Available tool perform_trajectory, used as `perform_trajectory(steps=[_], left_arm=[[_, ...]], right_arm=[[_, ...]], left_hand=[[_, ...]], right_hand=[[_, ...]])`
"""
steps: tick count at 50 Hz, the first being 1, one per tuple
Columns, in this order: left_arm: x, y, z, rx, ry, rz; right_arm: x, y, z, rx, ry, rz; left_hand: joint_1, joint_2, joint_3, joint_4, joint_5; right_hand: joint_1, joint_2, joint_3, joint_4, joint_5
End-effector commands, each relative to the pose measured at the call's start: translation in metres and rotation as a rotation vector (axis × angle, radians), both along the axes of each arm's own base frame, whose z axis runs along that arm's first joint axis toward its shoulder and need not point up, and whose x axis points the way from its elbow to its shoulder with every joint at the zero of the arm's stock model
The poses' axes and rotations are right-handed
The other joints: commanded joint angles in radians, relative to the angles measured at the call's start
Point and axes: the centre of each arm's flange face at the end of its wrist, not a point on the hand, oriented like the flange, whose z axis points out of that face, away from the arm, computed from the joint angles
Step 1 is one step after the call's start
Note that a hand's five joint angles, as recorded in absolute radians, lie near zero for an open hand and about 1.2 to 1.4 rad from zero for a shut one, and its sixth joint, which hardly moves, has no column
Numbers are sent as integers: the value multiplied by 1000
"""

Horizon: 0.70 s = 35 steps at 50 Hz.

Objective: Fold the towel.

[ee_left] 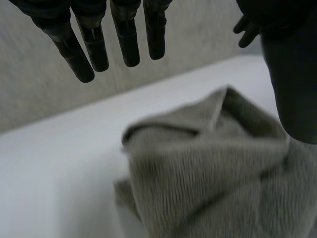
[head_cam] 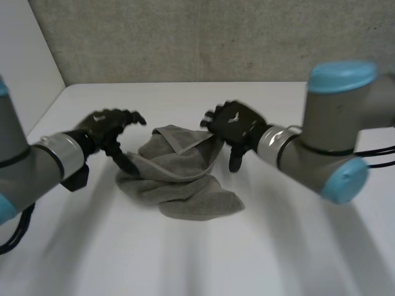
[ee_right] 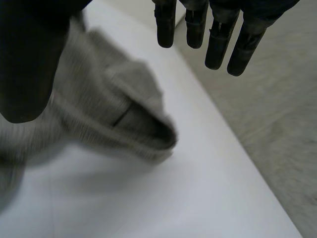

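A grey towel lies crumpled in a heap at the middle of the white table. My left hand hovers at the towel's left edge, fingers spread and open, thumb pointing down beside the cloth. My right hand is at the towel's upper right edge, also open, thumb hanging beside the cloth. In the left wrist view straight fingers stretch above the towel and hold nothing. In the right wrist view the fingers are straight and the thumb stands over a raised fold of towel.
A rough grey wall runs along the table's far edge, close behind the towel. A white panel closes the far left side. Bare table stretches in front of the towel and to both sides.
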Motion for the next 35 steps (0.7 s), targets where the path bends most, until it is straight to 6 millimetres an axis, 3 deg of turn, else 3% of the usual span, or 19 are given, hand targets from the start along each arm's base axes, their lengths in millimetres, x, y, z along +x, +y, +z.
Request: perform_trajectory(steps=[1, 7, 9, 10, 11, 12, 14, 15, 17, 19, 28, 35], left_arm=[[-1, -15, -54, 65, -143, -20], [2, -22, -75, 74, -233, -3], [3, -26, -81, 71, -270, 23], [3, -26, -81, 71, -270, 24], [3, -28, -82, 68, -273, 34], [3, -28, -82, 68, -274, 34], [2, -30, -79, 59, -268, 39], [2, -30, -79, 59, -268, 39], [0, -30, -74, 39, -260, 36], [-2, -31, -71, 23, -254, 36], [-4, -28, -39, -38, -176, 57], [-5, -27, -36, -41, -167, 56]], right_arm=[[19, -14, -71, -113, 225, 52], [28, -28, -90, -195, 241, 29], [35, -34, -94, -254, 213, 18], [35, -34, -94, -254, 213, 18], [39, -36, -94, -289, 195, 16], [39, -36, -94, -289, 195, 16], [48, -39, -93, -352, 156, 5], [48, -39, -93, -353, 156, 5], [53, -41, -88, -395, 128, -6], [54, -41, -85, -404, 120, -7], [51, -28, -55, -353, 71, 26], [43, -11, -35, -256, 83, 129]], left_hand=[[17, 16, 23, 20, 14], [64, 63, 70, 67, 60], [300, 299, 306, 303, 297], [302, 301, 307, 304, 298], [526, 525, 531, 528, 522], [528, 527, 533, 531, 524], [867, 866, 873, 870, 863], [868, 868, 874, 871, 865], [1020, 1020, 1026, 1023, 1017], [1021, 1020, 1026, 1023, 1017], [1021, 1020, 1026, 1023, 1017], [1021, 1020, 1026, 1023, 1017]], right_hand=[[-29, -45, -39, -50, -39], [9, -7, -1, -12, 0], [152, 136, 142, 131, 143], [153, 137, 143, 132, 143], [296, 279, 286, 274, 286], [297, 281, 287, 275, 287], [674, 657, 664, 652, 664], [676, 659, 666, 654, 666], [1096, 1080, 1086, 1075, 1087], [1173, 1157, 1163, 1151, 1163], [1174, 1157, 1164, 1152, 1164], [1174, 1157, 1164, 1152, 1164]])
